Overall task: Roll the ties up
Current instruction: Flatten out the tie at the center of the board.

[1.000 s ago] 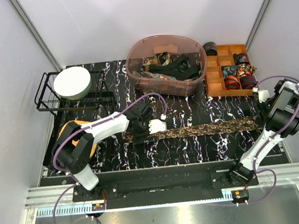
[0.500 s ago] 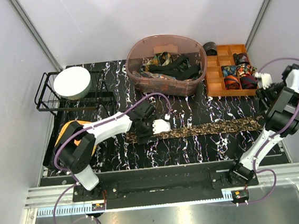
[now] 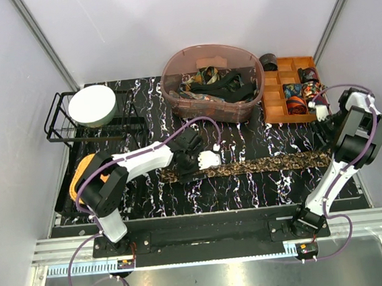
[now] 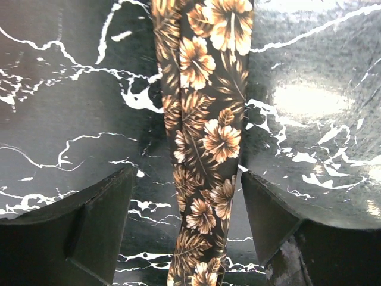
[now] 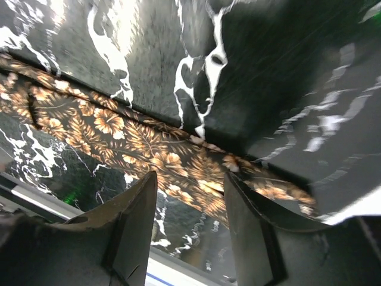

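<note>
The left gripper point(image 4: 190, 220) hangs with its jaws wide, one finger on each side of the brown floral tie point(image 4: 205, 137), gripping nothing. The right gripper point(image 5: 190, 220) stands parted and empty near the tie's right end. The tie lies flat, stretched along the table's point(image 3: 236, 194) near half, reaching toward its right edge.

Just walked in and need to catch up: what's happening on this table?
Two robot arms are working on rolling a brown floral tie, which lies flat and stretched out across the black marble table. The left gripper is open, straddling the tie toward its left end. The right gripper is open too, near the right end, holding nothing. No rolling has begun yet.
</note>
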Available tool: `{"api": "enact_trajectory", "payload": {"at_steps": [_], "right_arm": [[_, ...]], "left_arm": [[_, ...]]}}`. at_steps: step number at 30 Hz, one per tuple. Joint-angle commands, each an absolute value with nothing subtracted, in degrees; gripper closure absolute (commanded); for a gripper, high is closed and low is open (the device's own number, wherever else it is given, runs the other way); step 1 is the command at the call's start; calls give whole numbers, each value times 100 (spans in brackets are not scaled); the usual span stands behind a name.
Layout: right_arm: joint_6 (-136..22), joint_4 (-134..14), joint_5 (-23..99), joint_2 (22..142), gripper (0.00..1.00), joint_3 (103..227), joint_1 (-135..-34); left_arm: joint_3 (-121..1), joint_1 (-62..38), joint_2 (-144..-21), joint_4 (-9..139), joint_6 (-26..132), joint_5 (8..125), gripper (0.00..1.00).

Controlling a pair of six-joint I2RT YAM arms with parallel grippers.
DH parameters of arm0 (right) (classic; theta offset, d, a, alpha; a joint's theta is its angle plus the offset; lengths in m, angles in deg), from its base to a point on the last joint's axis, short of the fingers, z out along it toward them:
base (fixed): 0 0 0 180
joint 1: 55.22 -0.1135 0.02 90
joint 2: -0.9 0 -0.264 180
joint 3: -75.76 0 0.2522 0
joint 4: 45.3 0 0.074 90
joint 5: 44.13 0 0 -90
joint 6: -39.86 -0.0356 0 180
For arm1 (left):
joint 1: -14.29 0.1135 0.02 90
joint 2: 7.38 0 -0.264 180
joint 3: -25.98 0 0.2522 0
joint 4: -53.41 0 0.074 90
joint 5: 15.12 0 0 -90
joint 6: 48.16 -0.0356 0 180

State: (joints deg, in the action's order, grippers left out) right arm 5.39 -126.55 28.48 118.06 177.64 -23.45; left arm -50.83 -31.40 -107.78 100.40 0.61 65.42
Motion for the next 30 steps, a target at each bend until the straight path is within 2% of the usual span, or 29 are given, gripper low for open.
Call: {"api": "enact_trajectory", "payload": {"at_steps": [1,4,8,9,11,15,22,30], "right_arm": [[146,-12288,3101,11665,47,17364,-2323],[-30,-12200,3154,11744,51,17311,-2322],[-127,-12076,3137,11700,66,17240,-2322],[-144,-12085,3137,11683,72,17258,-2322],[-180,-12173,3075,11630,78,17345,-2322],[-162,-12305,3040,11489,100,17451,-2322],[-74,-12700,2917,10989,100,17469,-2322],[49,-12666,3286,10672,100,16916,-2173]], "left_arm": [[-5361,-3133,-10828,9916,221,6415,23],[-5300,-3142,-10828,9907,229,6372,23],[-5212,-3142,-10828,9855,256,6371,23],[-5195,-3142,-10820,9837,264,6345,23],[-5159,-3142,-10820,9811,291,6336,23],[-5071,-3142,-10811,9749,291,6362,23],[-5027,-3142,-10793,9705,317,6354,23],[-5010,-3142,-10732,9705,326,6398,23]]}}
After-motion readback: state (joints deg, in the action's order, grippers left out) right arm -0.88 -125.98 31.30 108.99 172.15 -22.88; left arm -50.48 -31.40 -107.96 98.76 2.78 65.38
